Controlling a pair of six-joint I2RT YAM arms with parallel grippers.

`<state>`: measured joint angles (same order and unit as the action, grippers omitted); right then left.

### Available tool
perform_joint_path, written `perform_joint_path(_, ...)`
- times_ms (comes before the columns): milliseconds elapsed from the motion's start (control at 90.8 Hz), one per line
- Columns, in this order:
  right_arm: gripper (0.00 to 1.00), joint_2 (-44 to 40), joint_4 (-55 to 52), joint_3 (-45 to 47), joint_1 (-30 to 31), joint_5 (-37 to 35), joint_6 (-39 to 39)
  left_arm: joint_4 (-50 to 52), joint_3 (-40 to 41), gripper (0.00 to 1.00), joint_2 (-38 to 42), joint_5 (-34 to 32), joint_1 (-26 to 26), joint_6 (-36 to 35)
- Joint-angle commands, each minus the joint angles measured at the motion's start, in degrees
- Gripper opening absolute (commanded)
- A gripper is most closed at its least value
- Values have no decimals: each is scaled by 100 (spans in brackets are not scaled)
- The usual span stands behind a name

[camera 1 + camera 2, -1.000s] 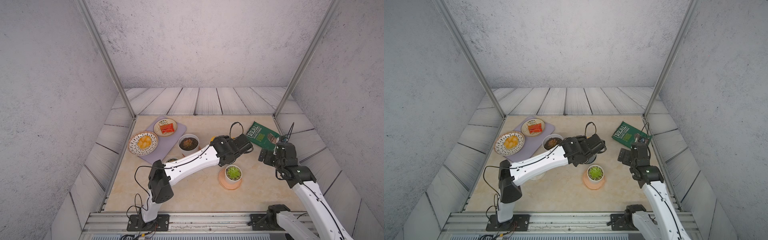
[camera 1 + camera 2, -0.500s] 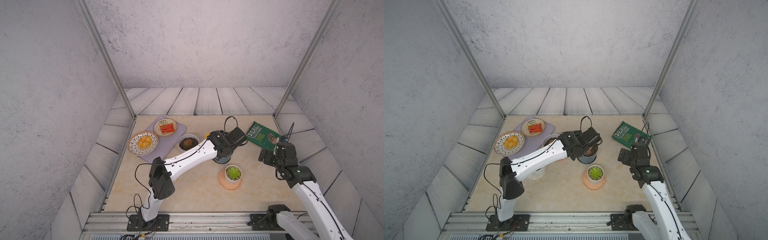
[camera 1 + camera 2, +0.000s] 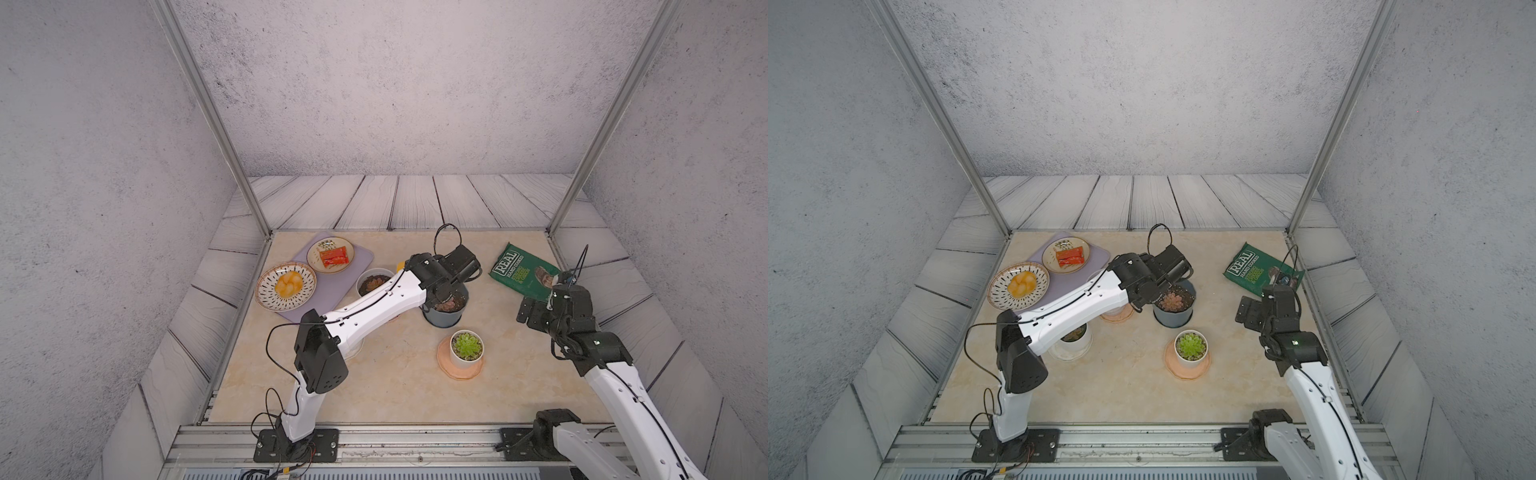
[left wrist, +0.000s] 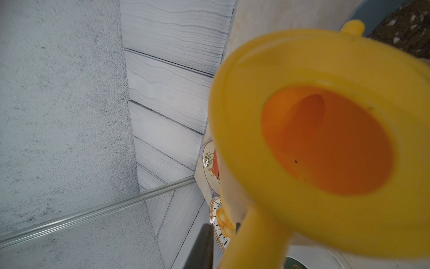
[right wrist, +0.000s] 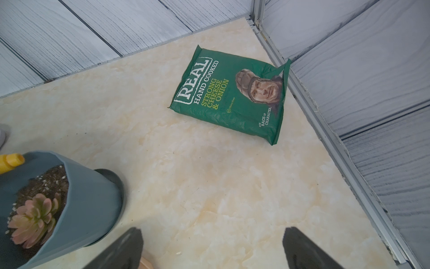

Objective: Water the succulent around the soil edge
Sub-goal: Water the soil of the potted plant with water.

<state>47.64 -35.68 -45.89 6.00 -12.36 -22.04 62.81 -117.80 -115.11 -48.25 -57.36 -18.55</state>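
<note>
A yellow watering can point(image 4: 314, 144) fills the left wrist view, and my left gripper point(image 4: 232, 244) is shut on its handle. Its spout point(image 5: 10, 161) sits over the rim of a blue-grey pot point(image 3: 442, 319) point(image 5: 90, 200) holding a pink succulent point(image 3: 1172, 301) point(image 5: 32, 220) in dark soil. In both top views the left wrist point(image 3: 444, 286) hangs over the far left rim of that pot. A green succulent point(image 3: 467, 345) in a white pot stands nearer on an orange saucer point(image 3: 459, 370). My right gripper point(image 5: 213, 251) point(image 3: 530, 316) is open and holds nothing, to the right of both pots.
A green crisp bag point(image 3: 525, 276) lies at the back right by the frame post. Two plates of food point(image 3: 286, 286) rest on a lilac mat at the back left. Two more white pots point(image 3: 374, 282) point(image 3: 1073, 338) and a spare saucer point(image 3: 1117, 316) sit under the left arm.
My left arm has swung left and back with the can, from over the blue-grey pot's right side to its far left rim. The right arm has not moved.
</note>
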Motion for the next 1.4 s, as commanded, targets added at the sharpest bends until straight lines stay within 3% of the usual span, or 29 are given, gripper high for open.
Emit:
perform_joint_path(0, 99, -79, 67, 54, 19, -56, 14, 18, 37, 0, 347, -123, 15, 230)
perform_joint_path(1387, 99, -79, 72, 71, 23, -82, 14, 154, 1414, 0, 1357, -24, 68, 1085)
